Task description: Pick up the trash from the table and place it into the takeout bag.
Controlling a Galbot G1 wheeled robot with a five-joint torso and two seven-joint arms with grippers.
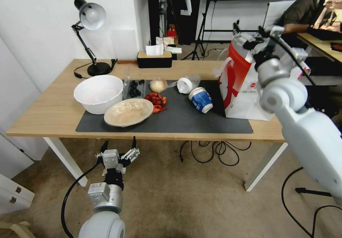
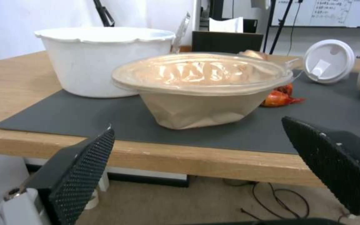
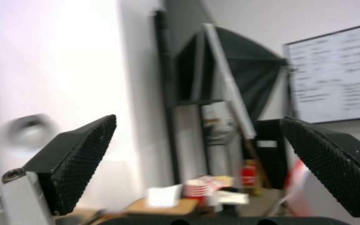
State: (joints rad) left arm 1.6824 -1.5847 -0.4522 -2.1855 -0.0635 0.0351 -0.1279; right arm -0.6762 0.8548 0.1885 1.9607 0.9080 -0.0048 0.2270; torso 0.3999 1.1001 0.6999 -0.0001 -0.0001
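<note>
Trash lies along the dark mat (image 1: 199, 122) on the worktop (image 1: 42, 113): beige bowl (image 1: 128, 112), red shell scraps, paper cup (image 1: 201, 100). I hold my left hand (image 1: 119, 146) wide, below the front edge and lined up on the bowl. My right hand (image 1: 251, 30), spread and empty, hovers over the takeout bag (image 1: 240, 85). From the left wrist I see the bowl's crumpled wall, which my head camera hides.

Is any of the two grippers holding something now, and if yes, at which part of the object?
Nothing is held. The left gripper is open below the table edge, facing the beige bowl. The right gripper is open and empty above the takeout bag.
</note>
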